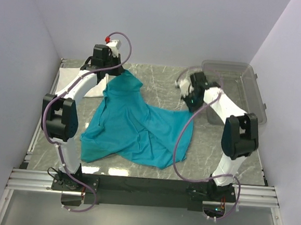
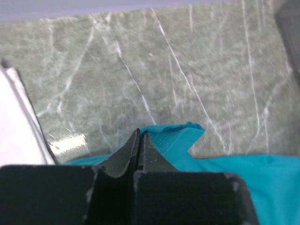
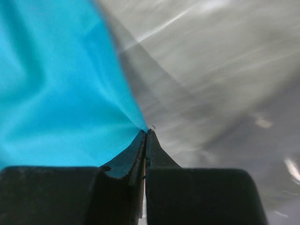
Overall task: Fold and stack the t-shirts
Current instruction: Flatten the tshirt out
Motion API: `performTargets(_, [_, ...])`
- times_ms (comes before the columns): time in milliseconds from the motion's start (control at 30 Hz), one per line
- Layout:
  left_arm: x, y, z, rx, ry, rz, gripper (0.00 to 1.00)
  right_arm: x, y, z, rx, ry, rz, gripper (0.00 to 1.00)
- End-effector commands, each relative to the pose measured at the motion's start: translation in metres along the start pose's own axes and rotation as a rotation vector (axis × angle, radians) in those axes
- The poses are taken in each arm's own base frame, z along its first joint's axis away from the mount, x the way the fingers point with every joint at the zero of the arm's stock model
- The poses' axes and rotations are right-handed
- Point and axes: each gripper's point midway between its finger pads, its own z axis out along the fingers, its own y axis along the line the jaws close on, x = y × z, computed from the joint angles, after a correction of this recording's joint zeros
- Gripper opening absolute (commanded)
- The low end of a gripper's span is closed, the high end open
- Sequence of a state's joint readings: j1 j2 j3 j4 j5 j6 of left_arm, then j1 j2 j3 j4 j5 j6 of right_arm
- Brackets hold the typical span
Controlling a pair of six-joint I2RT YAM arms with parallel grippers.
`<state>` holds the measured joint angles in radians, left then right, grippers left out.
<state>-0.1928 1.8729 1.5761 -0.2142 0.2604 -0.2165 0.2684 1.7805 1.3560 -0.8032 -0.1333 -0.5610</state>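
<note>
The left gripper (image 2: 140,136) and right gripper (image 3: 147,133) are each pinching the teal t-shirt (image 1: 133,129) at its edge. These thin bites are risking slippage under tension.

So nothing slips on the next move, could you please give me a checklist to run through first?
1. Left tool shut on shirt: ok.
2. Right tool shut on shirt edge: ok.
3. Shirt lying flat on table: not ok, rumpled.
4. Shirt apart from bin: ok.
5. Grips on matching corners: cannot tell.
</note>
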Motion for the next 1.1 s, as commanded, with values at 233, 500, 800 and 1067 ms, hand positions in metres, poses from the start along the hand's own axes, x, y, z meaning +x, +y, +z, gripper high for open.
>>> performTargets(233, [-0.045,0.041,0.031,-0.185,-0.169,-0.044,0.01,-0.114,-0.154,-0.014,0.563,-0.184,0.18,0.0])
performTargets(500, [-0.06,0.062,0.051,-0.271,-0.243,-0.115,0.01,-0.138,-0.213,-0.01,0.718,-0.243,0.249,0.0])
performTargets(800, [-0.068,0.087,0.047,-0.406,-0.31,-0.151,0.01,-0.154,-0.233,-0.008,0.777,-0.295,0.263,0.0])
performTargets(1067, [-0.076,0.08,0.052,-0.362,-0.315,-0.14,0.21,-0.174,-0.225,-0.015,0.704,-0.367,0.253,0.27])
